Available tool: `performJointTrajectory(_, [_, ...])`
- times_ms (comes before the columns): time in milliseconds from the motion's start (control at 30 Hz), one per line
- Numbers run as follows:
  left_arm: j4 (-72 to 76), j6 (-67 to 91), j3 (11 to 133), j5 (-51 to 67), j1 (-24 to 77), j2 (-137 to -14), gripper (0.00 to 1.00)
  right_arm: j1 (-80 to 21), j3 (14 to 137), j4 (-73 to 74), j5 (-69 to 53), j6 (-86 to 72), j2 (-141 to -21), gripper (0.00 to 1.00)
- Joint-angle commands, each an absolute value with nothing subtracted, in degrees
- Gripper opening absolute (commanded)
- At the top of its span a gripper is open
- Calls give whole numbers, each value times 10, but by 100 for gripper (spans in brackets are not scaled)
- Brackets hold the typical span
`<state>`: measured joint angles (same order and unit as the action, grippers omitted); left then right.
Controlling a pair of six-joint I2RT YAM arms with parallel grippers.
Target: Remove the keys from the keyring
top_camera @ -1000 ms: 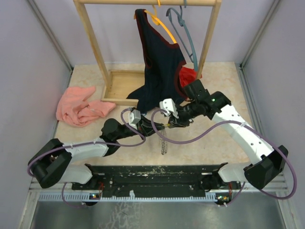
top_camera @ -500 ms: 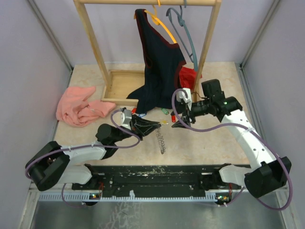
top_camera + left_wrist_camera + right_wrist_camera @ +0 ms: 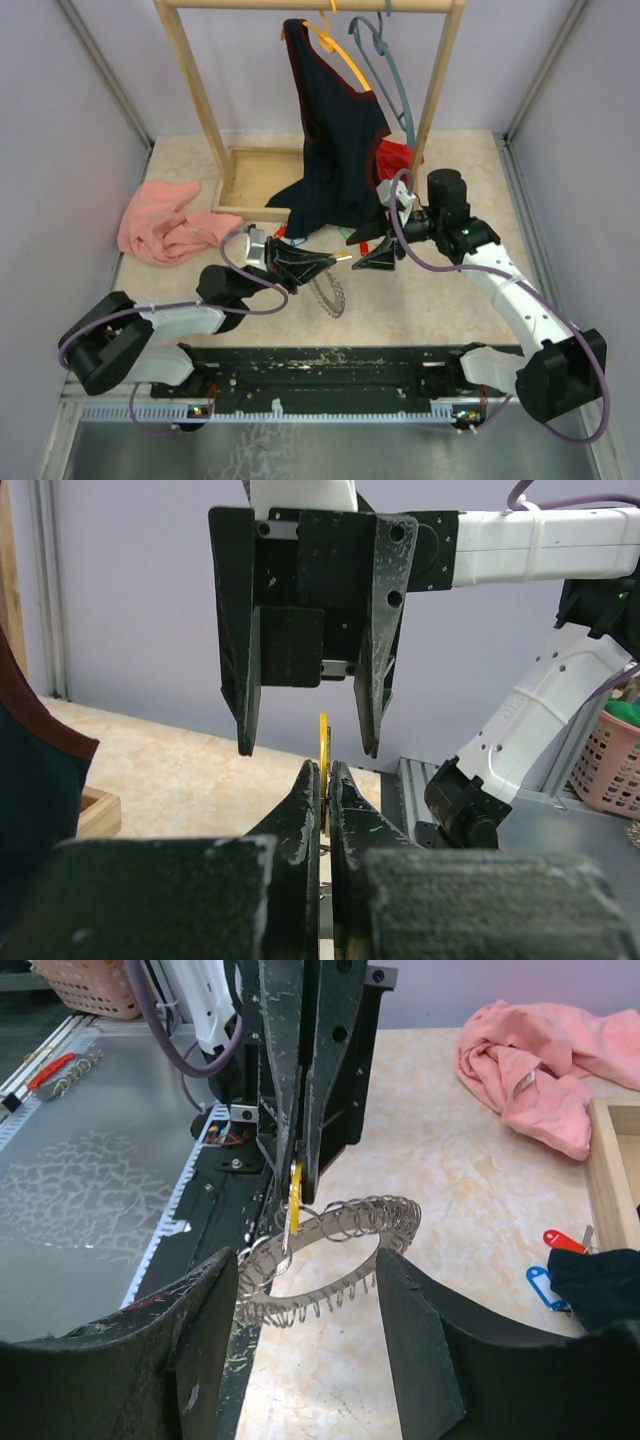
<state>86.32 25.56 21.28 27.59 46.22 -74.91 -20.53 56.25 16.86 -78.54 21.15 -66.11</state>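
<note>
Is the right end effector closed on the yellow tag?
No: in the left wrist view the right end effector stands open, while the left end effector pinches the yellow tag.

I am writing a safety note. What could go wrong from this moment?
The left gripper pinches only the yellow tag, and the ring hangs from it: it may slip or swing. The right gripper stands open, very near; closing in could knock the ring away.

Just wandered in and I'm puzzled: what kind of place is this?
Most likely a robot test booth: left arm and right arm bolted at the table edge, plain walls closing it in, props like a wooden clothes rack and pink cloth.
</note>
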Motion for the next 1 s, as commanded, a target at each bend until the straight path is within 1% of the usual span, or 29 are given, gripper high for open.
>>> performJointTrajectory(0, [938, 279, 224, 282, 460, -763, 0, -220, 556, 45, -811, 116, -652, 56])
performJointTrajectory(100, [944, 282, 226, 283, 460, -771, 0, -228, 550, 16, -798, 84, -655, 51])
performJointTrajectory(200, [948, 285, 228, 282, 460, -777, 0, -232, 546, 5, -791, 76, -657, 43])
performJointTrajectory(233, [950, 285, 228, 281, 461, -778, 0, -232, 545, 4, -790, 76, -657, 38])
performJointTrajectory(300, [952, 286, 228, 282, 460, -781, 0, -234, 544, 6, -786, 76, -657, 34])
performJointTrajectory(433, [953, 286, 228, 281, 461, -781, 0, -236, 545, 21, -768, 87, -661, 35])
performJointTrajectory(567, [953, 285, 227, 279, 461, -779, 0, -239, 551, 58, -756, 116, -664, 39])
performJointTrajectory(767, [953, 284, 224, 275, 461, -775, 0, -246, 559, 99, -736, 154, -667, 39])
performJointTrajectory(867, [953, 283, 224, 274, 460, -773, 0, -249, 562, 111, -729, 163, -668, 37])
performJointTrajectory(933, [950, 281, 224, 274, 460, -772, 0, -250, 565, 117, -727, 170, -669, 32])
performJointTrajectory(967, [949, 282, 224, 273, 460, -771, 0, -251, 566, 118, -726, 170, -669, 27])
